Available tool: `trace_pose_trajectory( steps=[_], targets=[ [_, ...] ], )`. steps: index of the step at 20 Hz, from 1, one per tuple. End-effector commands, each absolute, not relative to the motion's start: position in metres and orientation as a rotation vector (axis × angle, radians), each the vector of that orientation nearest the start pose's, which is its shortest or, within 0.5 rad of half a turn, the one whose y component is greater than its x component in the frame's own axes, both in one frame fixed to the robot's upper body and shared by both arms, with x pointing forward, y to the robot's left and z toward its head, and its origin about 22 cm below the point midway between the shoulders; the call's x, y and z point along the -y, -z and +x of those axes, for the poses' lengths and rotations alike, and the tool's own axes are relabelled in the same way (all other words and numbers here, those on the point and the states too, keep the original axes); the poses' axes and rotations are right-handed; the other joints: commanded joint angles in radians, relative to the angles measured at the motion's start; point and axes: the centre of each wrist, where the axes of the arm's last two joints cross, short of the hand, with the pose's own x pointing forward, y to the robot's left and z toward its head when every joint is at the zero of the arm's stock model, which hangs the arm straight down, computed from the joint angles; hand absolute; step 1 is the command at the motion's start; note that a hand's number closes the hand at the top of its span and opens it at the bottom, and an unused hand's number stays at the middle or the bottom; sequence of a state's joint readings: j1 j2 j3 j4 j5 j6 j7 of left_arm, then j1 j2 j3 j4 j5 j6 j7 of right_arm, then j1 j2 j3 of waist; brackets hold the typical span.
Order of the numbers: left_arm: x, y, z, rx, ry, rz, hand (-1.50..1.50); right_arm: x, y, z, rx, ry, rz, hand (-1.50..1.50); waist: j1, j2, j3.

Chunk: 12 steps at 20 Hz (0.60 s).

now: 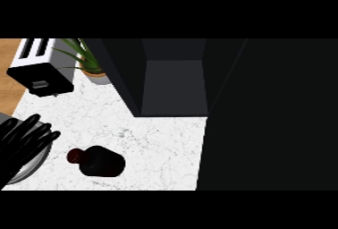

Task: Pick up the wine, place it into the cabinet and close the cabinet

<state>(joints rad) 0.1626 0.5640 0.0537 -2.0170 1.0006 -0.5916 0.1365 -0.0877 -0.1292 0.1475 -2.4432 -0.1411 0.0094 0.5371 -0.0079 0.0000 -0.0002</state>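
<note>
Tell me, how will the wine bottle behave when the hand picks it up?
The wine bottle looks rigid and smooth, so probably slippery. Its round body may roll if tipped. The narrow neck likely gives the easier hold.

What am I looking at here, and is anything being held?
This is one view, from the robot's head, looking steeply down at a white counter. The black fingers at the left edge are the robot's left hand, open and holding nothing; the right hand does not show. The dark wine bottle rests on the counter, apart from the hand. Behind it is a dark cabinet, open. At the far left are a toaster and a potted plant.
</note>
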Motion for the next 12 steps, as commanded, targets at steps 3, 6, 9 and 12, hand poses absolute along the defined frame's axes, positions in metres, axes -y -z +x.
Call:
trace_pose_trajectory(
  steps=[3, 6, 9, 12],
  targets=[
    [-0.327, -0.094, 0.222, 1.652, 0.417, -0.805, -1.50, 0.213, -0.220, 0.129, 1.976, -0.264, 0.288, -1.50, -0.002, 0.000, 0.000],
    [-0.310, -0.068, 0.230, 1.600, 0.452, -0.792, -1.50, 0.211, -0.211, 0.143, 1.983, -0.249, 0.297, -1.50, 0.000, 0.000, 0.000],
    [-0.323, -0.052, 0.250, 1.598, 0.446, -0.774, -1.50, 0.212, -0.209, 0.144, 1.992, -0.230, 0.286, -1.50, -0.003, 0.001, 0.000],
    [-0.326, -0.038, 0.242, 1.572, 0.450, -0.757, -1.50, 0.203, -0.213, 0.147, 1.974, -0.216, 0.276, -1.50, 0.005, 0.000, 0.000]
  ],
)
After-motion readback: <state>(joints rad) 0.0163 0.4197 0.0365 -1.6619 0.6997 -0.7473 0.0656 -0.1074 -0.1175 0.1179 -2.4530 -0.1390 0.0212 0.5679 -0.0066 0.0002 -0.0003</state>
